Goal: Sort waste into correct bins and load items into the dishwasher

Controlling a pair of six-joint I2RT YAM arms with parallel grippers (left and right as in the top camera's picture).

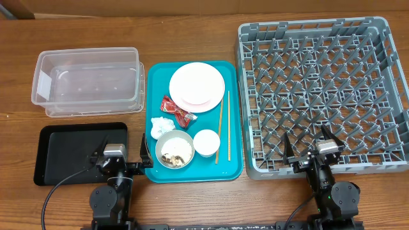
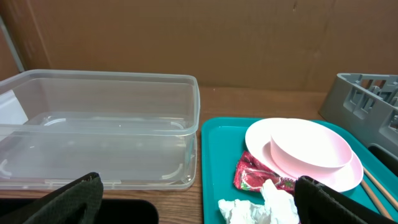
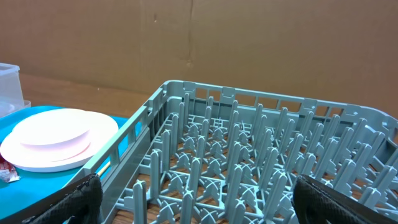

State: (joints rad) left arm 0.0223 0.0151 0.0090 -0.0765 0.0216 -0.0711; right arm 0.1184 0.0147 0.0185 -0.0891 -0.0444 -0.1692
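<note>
A teal tray (image 1: 231, 167) holds stacked white and pink plates (image 1: 197, 86), a red wrapper (image 1: 177, 110), a crumpled napkin (image 1: 160, 126), a bowl with rice-like scraps (image 1: 174, 151), a small white cup (image 1: 206, 142) and chopsticks (image 1: 221, 128). The clear tub (image 1: 86, 82) and black tray (image 1: 64, 153) lie to its left, the grey dish rack (image 1: 319, 96) to its right. My left gripper (image 1: 119, 160) is open and empty over the black tray's right end. It faces the napkin (image 2: 255, 208) and wrapper (image 2: 252, 174). My right gripper (image 1: 311, 148) is open and empty over the rack's front edge (image 3: 143, 124).
The wooden table runs back to a cardboard wall behind everything. The tub (image 2: 99, 124) stands close to the teal tray's left edge (image 2: 208, 162). The rack floor is full of upright pegs (image 3: 249, 149).
</note>
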